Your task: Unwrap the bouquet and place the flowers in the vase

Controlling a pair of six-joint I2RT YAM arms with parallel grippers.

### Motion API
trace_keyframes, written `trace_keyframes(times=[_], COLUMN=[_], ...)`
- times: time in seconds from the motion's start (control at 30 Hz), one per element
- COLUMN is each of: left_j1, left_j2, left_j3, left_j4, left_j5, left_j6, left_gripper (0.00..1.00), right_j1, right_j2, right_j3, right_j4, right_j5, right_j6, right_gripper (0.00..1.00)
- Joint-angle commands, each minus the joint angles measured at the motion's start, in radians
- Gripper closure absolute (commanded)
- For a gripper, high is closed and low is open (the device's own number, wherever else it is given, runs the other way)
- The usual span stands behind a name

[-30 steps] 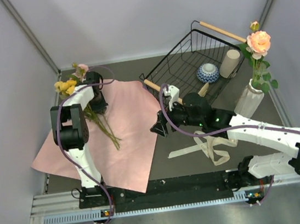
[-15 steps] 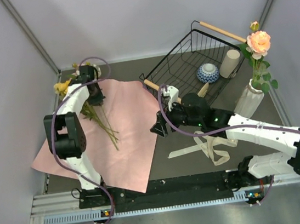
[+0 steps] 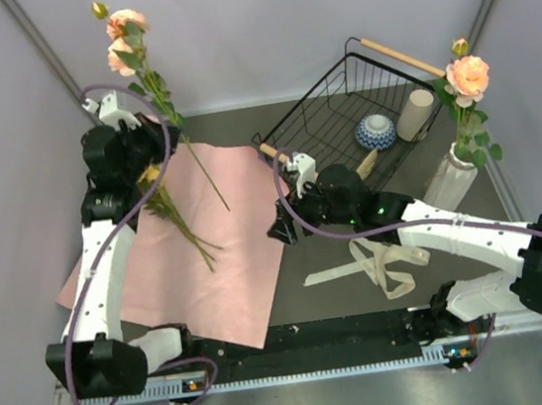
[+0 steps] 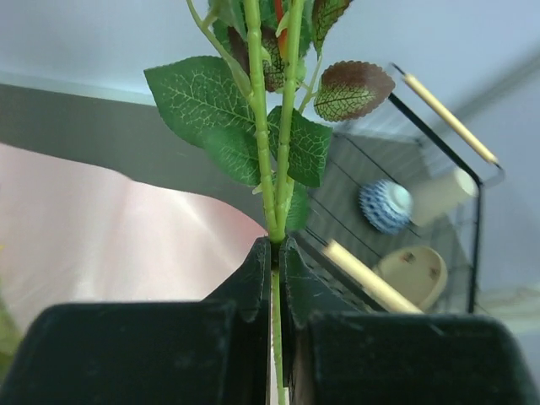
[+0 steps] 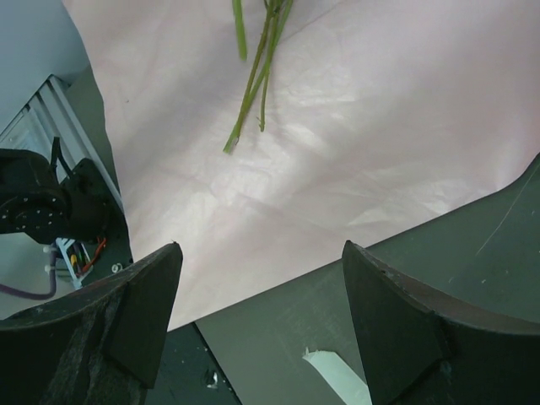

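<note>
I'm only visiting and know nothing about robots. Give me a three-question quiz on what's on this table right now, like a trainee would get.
1. True or false: the left gripper is shut on a flower stem.
2. Short answer: which gripper hangs open at the edge of the wrapping paper?
3. Pick one: where is the blue-and-white bowl?
A. In the wire basket
B. On the wrapping paper
C. In the left gripper

Key: 1 true; 2 the right gripper; 3 A.
</note>
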Motion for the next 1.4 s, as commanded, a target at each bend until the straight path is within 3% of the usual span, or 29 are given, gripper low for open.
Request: trace_keyframes(times=[0.0,0.13,0.27,0.6,0.87,1.37], left_j1=[-0.001,-0.051,-0.148,-0.304,-0.367,-0.403], left_j2=[-0.065,-0.116,-0.145,-0.185,-0.214,-0.216], left_j3=[-0.225,-0.386,-0.414,-0.362,-0.346,-0.328], left_j4=[0.389,0.614,0.56,0.374,0.325,0.228], left_j5=[0.327,0.464,0.465,0.425,0.399,0.237], left_j6=[-0.129,-0.161,-0.031,0.107,0.165,0.234], left_gripper=[1.0,1.0,1.0,1.0,1.0,1.0], right_j1=[0.01,0.01,0.01,0.01,0.01,0.01], right_j2=[0.024,0.003,-0.04,-0.102,-0.105,0.004], right_j3=[0.072,0.089,0.101,0.187,0.147,0.227], right_j4=[0.0,-0.001,0.009,0.072,0.245,0.175], right_j5=[0.012,0.025,0.064,0.266,0.367,0.352], right_j6=[0.022,0.032,0.038,0.106,0.239,0.272], right_gripper=[0.22,0.23,0.29,0.53,0.56,0.55])
